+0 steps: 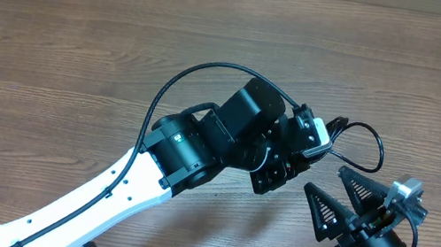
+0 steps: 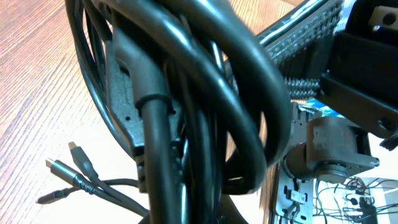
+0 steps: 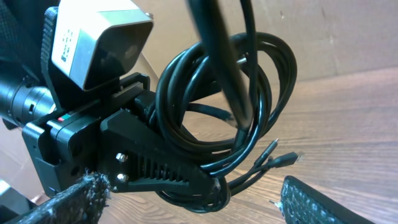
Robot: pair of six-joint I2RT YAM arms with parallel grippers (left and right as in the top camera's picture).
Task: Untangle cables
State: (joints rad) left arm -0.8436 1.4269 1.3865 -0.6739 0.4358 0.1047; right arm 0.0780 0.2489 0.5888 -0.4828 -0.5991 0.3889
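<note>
**Spotter:** What's on your screens?

**Me:** The left pincer is clamped shut on the cables. The bundle hangs from it above the counter, with several black loops coiled round its fingers and the small plug ends dangling free below. The right pincer is spread wide and holds nothing. It sits just beside the bundle, and on its wrist camera the coil lies ahead, between the two pads.

**Spotter:** So what would you grab?

**Me:** One strand only. Closing on the whole coil would just tighten it, I think. I'd aim for a free tail near a plug, because a loose end can be fed back through the loops.

**Spotter:** And the left side?

**Me:** That's my anchor: firm grip, no twisting. I'd draw the right side away slowly and watch whether the loops slide open or cinch. If they cinch, I stop and pick another strand.

**Spotter:** Any worries?

**Me:** I can't tell which loop crosses over which, and the left wrist camera is nearly blocked by cable. The left arm's own wire also runs close by, and I mustn't pinch it.
</note>
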